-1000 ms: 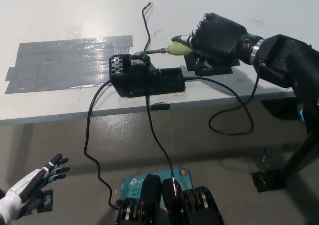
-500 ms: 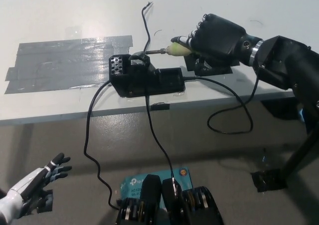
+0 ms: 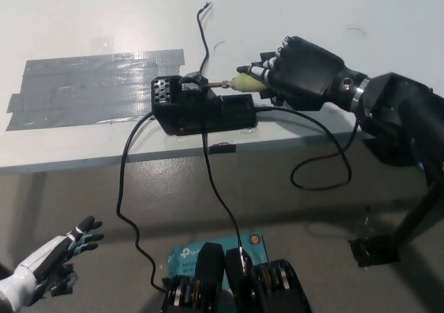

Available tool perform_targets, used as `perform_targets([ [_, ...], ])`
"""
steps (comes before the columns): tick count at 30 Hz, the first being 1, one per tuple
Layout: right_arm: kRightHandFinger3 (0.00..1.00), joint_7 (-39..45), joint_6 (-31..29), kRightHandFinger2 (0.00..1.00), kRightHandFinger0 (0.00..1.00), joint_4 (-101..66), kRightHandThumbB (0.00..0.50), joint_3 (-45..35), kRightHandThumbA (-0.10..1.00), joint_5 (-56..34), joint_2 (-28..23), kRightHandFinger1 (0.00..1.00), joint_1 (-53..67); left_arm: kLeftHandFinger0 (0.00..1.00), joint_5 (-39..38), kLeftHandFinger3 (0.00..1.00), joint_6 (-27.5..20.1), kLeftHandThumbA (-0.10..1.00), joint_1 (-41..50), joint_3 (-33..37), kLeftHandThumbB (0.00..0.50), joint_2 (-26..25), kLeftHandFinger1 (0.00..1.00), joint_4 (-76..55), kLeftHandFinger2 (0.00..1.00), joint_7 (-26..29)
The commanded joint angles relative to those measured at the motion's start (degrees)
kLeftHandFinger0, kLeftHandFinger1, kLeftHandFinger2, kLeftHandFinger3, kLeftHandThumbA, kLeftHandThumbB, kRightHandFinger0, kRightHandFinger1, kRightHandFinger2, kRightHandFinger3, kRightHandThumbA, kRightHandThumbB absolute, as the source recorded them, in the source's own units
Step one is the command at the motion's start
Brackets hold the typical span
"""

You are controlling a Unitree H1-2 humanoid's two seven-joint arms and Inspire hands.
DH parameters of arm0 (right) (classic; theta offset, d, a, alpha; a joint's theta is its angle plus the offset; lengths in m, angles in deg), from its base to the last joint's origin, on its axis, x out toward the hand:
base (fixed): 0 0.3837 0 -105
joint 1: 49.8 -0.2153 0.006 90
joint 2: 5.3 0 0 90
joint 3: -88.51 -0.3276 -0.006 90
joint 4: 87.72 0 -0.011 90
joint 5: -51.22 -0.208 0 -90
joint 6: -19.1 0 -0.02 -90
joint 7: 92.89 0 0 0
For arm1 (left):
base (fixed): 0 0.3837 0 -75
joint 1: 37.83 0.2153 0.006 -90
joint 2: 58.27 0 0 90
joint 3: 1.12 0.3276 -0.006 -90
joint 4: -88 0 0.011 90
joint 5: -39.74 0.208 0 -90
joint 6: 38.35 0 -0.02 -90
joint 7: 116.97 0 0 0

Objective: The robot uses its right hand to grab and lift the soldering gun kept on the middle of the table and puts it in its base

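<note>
Head view gives us a white desk [image 3: 83, 21] with a black base unit [image 3: 201, 108] near its front edge, and we place everything else from that base. Beyond the base's far-left corner, a broad patch of grey tape [image 3: 90, 87] is stuck flat on the desk. A thin black cable [image 3: 203, 32] runs from the base's upper side away across the desk, passing just beside the soldering gun's metal tip. More black cables [image 3: 125, 188] leave the base's near side and hang over the desk edge to the floor, one of them looping below the black arm. On the floor below the base lies a teal box [image 3: 208, 252]. Our right hand [image 3: 298, 73] sits just beyond the base's right end, fingers wrapped around the soldering gun [image 3: 243, 84], whose pale yellow-green grip shows at the fingertips. The gun lies roughly level, its tip pointing toward the holder ring on top of the base; we cannot tell whether the tip touches it. Our left hand [image 3: 59, 257] hangs in front of the desk, at about table-top height, off the base's near-left side, fingers spread and holding nothing.
</note>
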Motion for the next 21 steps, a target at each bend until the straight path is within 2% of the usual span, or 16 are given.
perform_targets([
  [1,0.41,-3.0,0.9,0.34,0.00,-2.4,0.309,-2.4,-0.10,0.8,-1.9,0.00,-2.2,1.00,-0.5,1.00,0.7,1.00,0.2,-0.1,0.215,-0.7,1.00,-1.2,1.00,-0.7],
  [2,0.41,-3.0,0.7,0.33,0.00,-2.5,0.309,-2.7,-0.10,0.8,-2.0,0.00,-2.1,1.00,-0.5,1.00,0.7,1.00,0.2,-0.2,0.216,-0.7,1.00,-1.2,1.00,-0.7],
  [3,0.42,-2.8,0.7,0.23,0.00,-2.5,0.324,-2.8,-0.10,0.9,-2.1,0.00,-2.1,1.00,-0.6,1.00,0.7,1.00,0.2,-0.2,0.211,-0.7,1.00,-1.2,1.00,-0.8],
  [5,0.44,-3.5,0.9,0.21,0.00,-3.2,0.335,-3.2,-0.10,1.4,-2.4,0.00,-1.9,1.00,-0.3,1.00,0.7,1.00,0.3,-0.2,0.197,-0.8,1.00,-1.6,1.00,-0.7],
  [6,0.46,-2.8,1.6,0.19,0.00,-3.6,0.311,-3.7,-0.10,1.2,-2.4,0.00,-1.6,1.00,-0.3,1.00,0.7,1.00,0.3,-0.2,0.202,-0.7,1.00,-1.6,1.00,-0.7],
  [7,0.47,-2.4,1.9,0.19,0.00,-3.8,0.309,-3.9,-0.10,1.1,-2.4,0.00,-1.4,0.99,-0.4,1.00,0.7,1.00,0.3,-0.3,0.201,-0.7,1.00,-1.6,1.00,-0.7],
  [10,0.44,-3.8,1.6,0.15,0.00,-2.3,0.318,-3.7,-0.10,1.8,-2.0,0.00,-1.6,1.00,0.0,1.00,0.7,1.00,0.7,-0.3,0.206,-0.9,1.00,-1.9,1.00,-0.6],
  [11,0.44,-3.8,1.6,0.18,0.00,-2.2,0.320,-3.7,-0.10,1.8,-1.9,0.00,-1.6,1.00,0.0,1.00,0.7,1.00,0.8,-0.3,0.208,-0.9,1.00,-1.9,1.00,-0.5],
  [13,0.44,-2.6,1.5,0.23,0.00,-2.5,0.293,-4.0,-0.10,1.3,-1.9,0.00,-1.4,1.00,0.3,1.00,0.7,1.00,0.8,0.1,0.199,-1.2,1.00,-2.1,1.00,-0.5],
  [14,0.45,-2.2,1.8,0.39,0.00,-2.4,0.292,-3.9,-0.10,1.5,-1.7,0.00,-1.5,1.00,0.2,1.00,0.7,1.00,0.7,0.0,0.190,-1.1,1.00,-1.9,1.00,-0.6],
  [16,0.46,-1.3,2.5,0.29,0.00,-2.5,0.290,-4.1,-0.10,1.5,-1.5,0.00,-1.4,1.00,0.1,1.00,0.7,1.00,0.6,0.0,0.187,-1.1,1.00,-1.8,1.00,-0.6],
  [17,0.43,-1.9,2.3,0.24,0.00,-2.3,0.301,-4.0,-0.10,1.8,-1.4,0.00,-1.5,1.00,0.2,1.00,0.7,1.00,0.6,0.1,0.191,-1.1,1.00,-1.9,1.00,-0.5],
  [18,0.42,-2.0,2.3,0.28,0.00,-2.2,0.296,-3.9,-0.10,1.9,-1.3,0.00,-1.6,1.00,0.2,1.00,0.7,1.00,0.6,0.1,0.197,-1.1,1.00,-1.8,1.00,-0.5],
  [19,0.41,-2.0,2.6,0.19,0.00,-2.4,0.314,-3.8,-0.10,2.4,-1.3,0.00,-1.6,1.00,-0.2,1.00,0.7,1.00,0.7,0.0,0.210,-1.1,1.00,-1.8,1.00,-0.4],
  [20,0.40,-2.3,2.0,0.21,0.00,-1.6,0.303,-3.6,-0.10,2.3,-1.1,0.00,-1.9,1.00,-0.3,1.00,0.7,1.00,0.7,-0.1,0.210,-1.0,1.00,-1.8,1.00,-0.3],
  [21,0.40,-2.7,2.0,0.12,0.00,-1.3,0.315,-3.4,-0.10,2.6,-0.9,0.00,-2.0,1.00,-0.2,1.00,0.7,1.00,0.7,-0.2,0.201,-0.9,1.00,-1.8,1.00,-0.3],
])
